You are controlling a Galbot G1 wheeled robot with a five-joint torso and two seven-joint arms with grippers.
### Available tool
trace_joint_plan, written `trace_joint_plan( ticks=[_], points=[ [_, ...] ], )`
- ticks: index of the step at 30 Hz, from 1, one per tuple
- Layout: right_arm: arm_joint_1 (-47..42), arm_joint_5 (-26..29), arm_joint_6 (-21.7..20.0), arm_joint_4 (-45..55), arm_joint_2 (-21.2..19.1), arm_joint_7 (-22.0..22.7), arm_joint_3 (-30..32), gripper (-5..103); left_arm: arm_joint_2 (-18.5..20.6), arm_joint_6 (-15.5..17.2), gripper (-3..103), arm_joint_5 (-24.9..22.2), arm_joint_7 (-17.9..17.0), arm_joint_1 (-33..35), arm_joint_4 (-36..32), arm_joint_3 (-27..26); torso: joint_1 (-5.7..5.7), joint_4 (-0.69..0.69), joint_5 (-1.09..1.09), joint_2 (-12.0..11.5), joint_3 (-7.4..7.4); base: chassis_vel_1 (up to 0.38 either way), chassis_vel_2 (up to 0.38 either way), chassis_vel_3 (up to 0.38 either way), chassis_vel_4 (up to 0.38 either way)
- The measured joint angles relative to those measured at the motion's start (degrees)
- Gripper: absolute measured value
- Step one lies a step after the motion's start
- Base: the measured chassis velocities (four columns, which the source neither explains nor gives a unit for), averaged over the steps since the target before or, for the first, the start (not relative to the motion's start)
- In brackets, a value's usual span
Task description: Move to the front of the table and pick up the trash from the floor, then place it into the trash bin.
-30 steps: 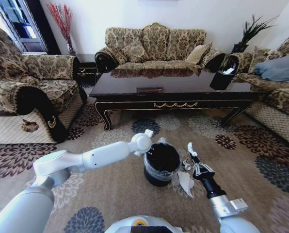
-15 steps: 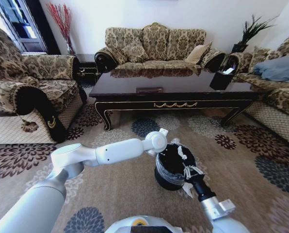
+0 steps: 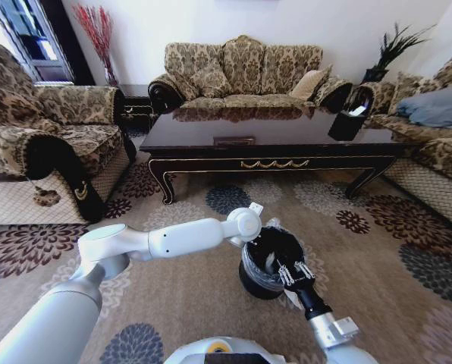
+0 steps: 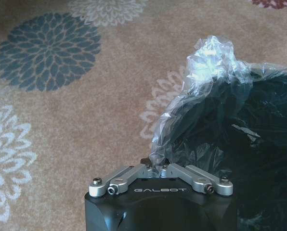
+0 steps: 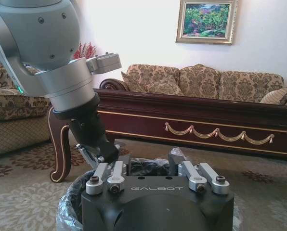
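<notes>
The trash bin (image 3: 258,282), black with a clear liner, stands on the floor (image 3: 188,296) in front of the table (image 3: 271,136). My left gripper (image 3: 250,241) is at the bin's left rim. In the left wrist view it (image 4: 155,166) is shut on the crinkled liner (image 4: 206,72). My right gripper (image 3: 290,269) hangs over the bin's mouth, open, with nothing between its fingers (image 5: 201,178). A pale piece of trash (image 3: 269,262) lies inside the bin. A sliver of white paper (image 3: 290,297) shows on the carpet under my right forearm.
An armchair (image 3: 51,144) stands to the left, a sofa (image 3: 241,72) behind the table and another sofa (image 3: 438,129) to the right. A dark holder with white paper (image 3: 347,117) sits on the table's right end. Open carpet lies around the bin.
My left gripper pulled the bin to the right. My right gripper carried a white piece over the bin and opened; the piece now lies inside.
</notes>
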Motion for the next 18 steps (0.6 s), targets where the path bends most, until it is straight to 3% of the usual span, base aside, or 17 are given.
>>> trace_joint_plan(
  ticks=[1,3,4,6,9,10,12,15,18],
  points=[
    [-0.1,0.0,0.0,0.0,0.2,0.0,0.0,43,0.3,0.0,2,0.1,0.0,0.2,-0.1,0.0,0.0,0.0,0.0,0.0,0.0,0.0,0.0,0.0,0.0],
    [-0.2,0.0,0.0,0.0,0.4,0.0,0.0,60,1.1,0.0,2,0.3,0.0,0.6,-0.3,-0.2,0.0,0.0,0.0,0.0,0.0,0.0,0.0,0.0,0.0],
    [-0.2,0.0,0.0,0.0,0.4,0.0,0.0,60,1.5,0.0,2,0.3,0.0,0.7,-0.3,-0.3,0.0,0.01,0.0,0.0,0.0,0.0,0.0,0.0,0.0],
    [0.0,0.0,0.0,0.0,0.4,0.1,0.0,71,2.5,0.1,2,0.6,0.0,1.0,-0.6,-0.6,0.0,0.01,-0.01,0.0,0.0,0.0,0.0,0.0,0.0],
    [0.5,0.4,-0.3,0.1,0.6,0.4,0.1,76,3.3,0.2,2,0.9,0.1,1.1,-0.8,-1.0,0.0,0.0,-0.01,0.0,0.0,0.0,0.0,0.0,0.0],
    [1.0,1.6,-0.7,0.4,0.8,0.7,0.5,86,4.3,0.3,2,1.7,0.5,1.3,-0.9,-1.3,0.0,0.0,-0.01,0.0,0.0,0.0,0.0,0.0,0.0],
    [1.2,2.4,-1.1,0.6,0.7,0.8,0.9,86,4.8,0.4,2,1.9,0.6,1.3,-0.9,-1.4,0.0,0.0,-0.01,0.0,0.0,0.0,0.0,0.0,0.0],
    [2.0,5.2,-2.0,1.2,-1.2,1.4,2.2,98,7.6,0.8,2,2.6,0.8,2.3,-1.1,-2.6,0.0,0.03,-0.01,0.0,0.0,0.0,0.0,0.0,0.0],
    [2.3,6.2,-2.5,1.3,-1.9,1.5,2.8,100,9.1,0.9,2,2.9,0.9,3.3,-1.6,-3.7,0.0,0.02,-0.01,0.0,0.01,0.0,0.0,0.0,0.0]
  ],
)
